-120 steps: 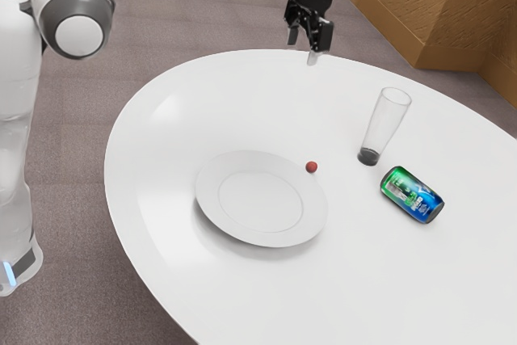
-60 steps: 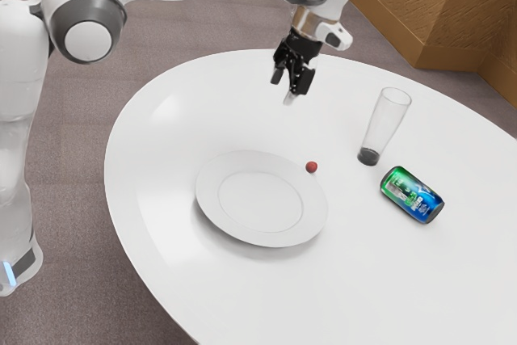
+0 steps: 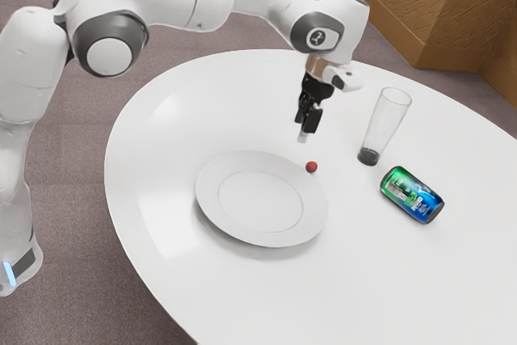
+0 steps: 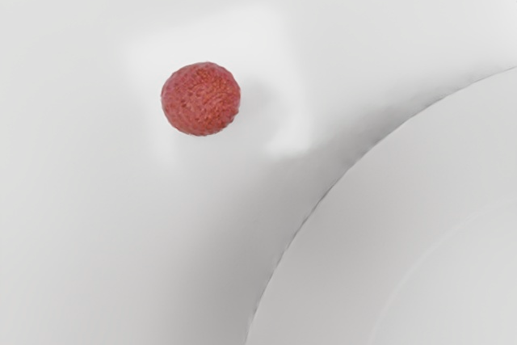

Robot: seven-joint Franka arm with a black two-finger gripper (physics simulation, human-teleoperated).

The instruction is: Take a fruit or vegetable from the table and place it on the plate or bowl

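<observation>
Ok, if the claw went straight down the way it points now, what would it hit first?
Probably the red fruit, lying on the table beside the plate's rim. The claw hangs above it, though depth is unclear, so it could touch bare table alongside.

Straight above the red fruit point(image 3: 311, 167), at the exterior frame's centre, nothing stands between it and the gripper point(image 3: 307, 131) hanging over it. To the fruit's left the plate point(image 3: 206, 191) comes close. In the wrist view a narrow strip of bare table point(image 4: 81, 240) separates fruit point(image 4: 200, 98) from plate rim point(image 4: 420, 224). To the right an upright glass point(image 3: 386, 127) stands near, the tallest obstacle. A can point(image 3: 413, 195) lies on its side at the lower right, farther off. The table point(image 3: 161, 143) is bare behind the fruit toward the upper centre and across the lower frame.
</observation>
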